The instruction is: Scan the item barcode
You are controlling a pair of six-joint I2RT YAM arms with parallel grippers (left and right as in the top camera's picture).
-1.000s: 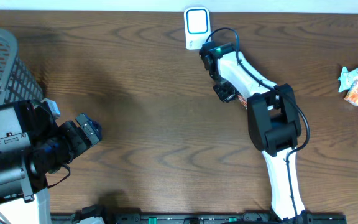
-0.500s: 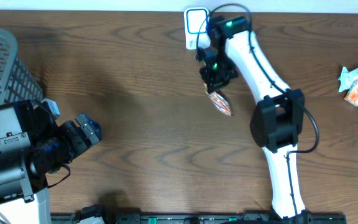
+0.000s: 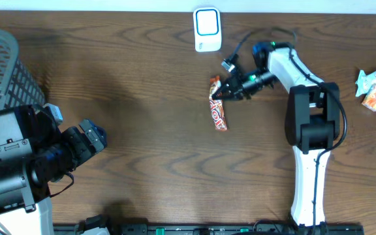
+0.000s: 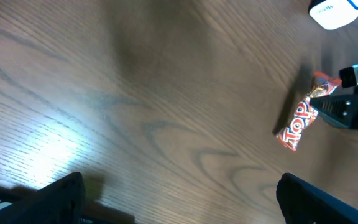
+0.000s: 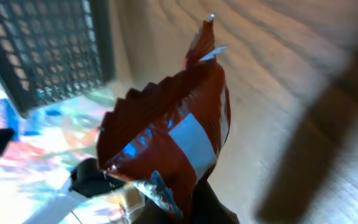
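The right gripper (image 3: 230,91), clamped on one end of the candy bar (image 3: 219,115), had swung it left to just below the scanner (image 3: 207,29) at top centre; the scan pass looked done. The left gripper (image 3: 91,136) sat wide open at lower left

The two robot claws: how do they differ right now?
The left gripper stands wide open and empty; the right gripper is shut on a red candy bar. The left sits near the basket; the right reaches out mid-table. Both are dark two-finger claws.
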